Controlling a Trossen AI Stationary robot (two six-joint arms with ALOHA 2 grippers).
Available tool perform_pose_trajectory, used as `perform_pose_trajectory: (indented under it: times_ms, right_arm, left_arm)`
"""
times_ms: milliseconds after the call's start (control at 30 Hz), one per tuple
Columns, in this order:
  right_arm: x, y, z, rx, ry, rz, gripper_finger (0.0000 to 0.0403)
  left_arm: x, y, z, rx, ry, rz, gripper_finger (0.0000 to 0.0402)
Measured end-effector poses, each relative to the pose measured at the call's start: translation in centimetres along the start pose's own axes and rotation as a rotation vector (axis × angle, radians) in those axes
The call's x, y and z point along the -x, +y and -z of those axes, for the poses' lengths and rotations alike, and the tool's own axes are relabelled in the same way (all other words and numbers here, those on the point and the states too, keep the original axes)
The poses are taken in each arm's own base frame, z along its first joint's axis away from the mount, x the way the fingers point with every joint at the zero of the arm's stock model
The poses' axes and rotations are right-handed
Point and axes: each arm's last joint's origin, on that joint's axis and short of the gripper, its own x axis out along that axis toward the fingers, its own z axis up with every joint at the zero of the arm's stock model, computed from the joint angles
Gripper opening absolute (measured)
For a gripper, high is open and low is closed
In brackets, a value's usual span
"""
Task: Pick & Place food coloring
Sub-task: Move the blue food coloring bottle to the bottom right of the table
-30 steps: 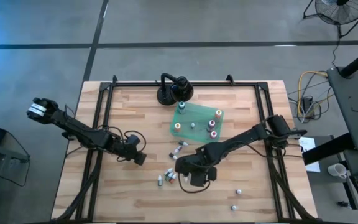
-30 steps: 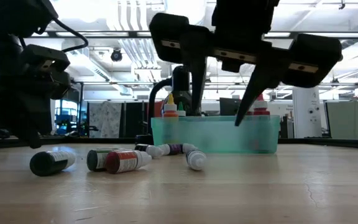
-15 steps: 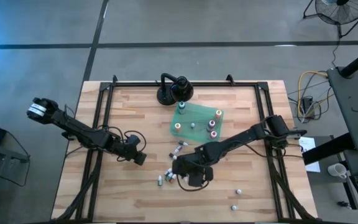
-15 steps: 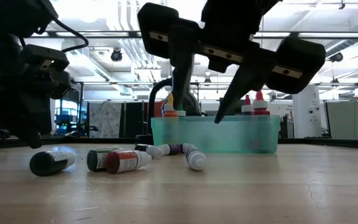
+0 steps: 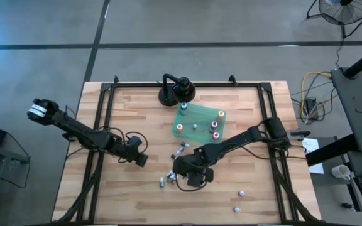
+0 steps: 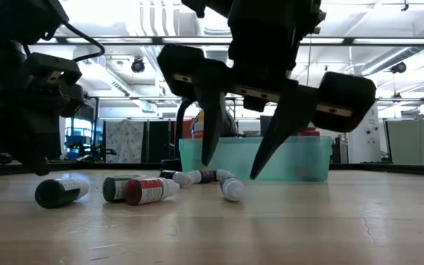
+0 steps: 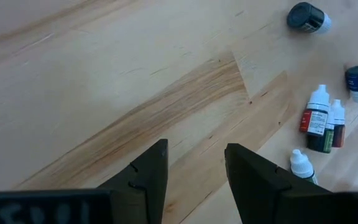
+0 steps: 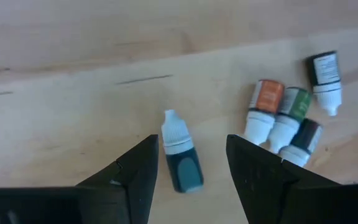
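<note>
Food coloring bottle [image 8: 180,155] is lying flat on the table [image 5: 137,113] near the loose cluster [image 8: 288,118], right gripper [image 8: 188,163] hanging open over it, so a finger is risking clipping it and rolling it away; left gripper [image 7: 194,167] is waiting open at left.

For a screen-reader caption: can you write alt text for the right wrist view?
The right claw, open, hovers over a teal bottle lying alone on the wooden table. Four more bottles lie clustered beyond it.
</note>
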Motion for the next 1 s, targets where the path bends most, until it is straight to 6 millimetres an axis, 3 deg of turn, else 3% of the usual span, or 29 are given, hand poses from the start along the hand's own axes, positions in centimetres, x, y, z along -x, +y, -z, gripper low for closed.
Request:
perform_pose_trajectory:
  times_ms: [367, 800, 1000]
  right_arm:
    - [-1.2, 0.0, 1.4, -0.126, 0.036, -0.037, 0.0168]
    - [-1.1, 0.3, 1.6, -0.3, 0.065, -0.066, 0.0085]
    - [-0.9, 0.6, 1.7, -0.445, 0.095, -0.089, 0.0074]
  left_arm:
    - [0.0, 0.0, 0.0, 0.0, 0.0, 0.0, 0.0133]
    - [0.0, 0.0, 0.0, 0.0, 0.0, 0.0, 0.0133]
    - [0.0, 0.0, 0.0, 0.0, 0.0, 0.0, 0.0133]
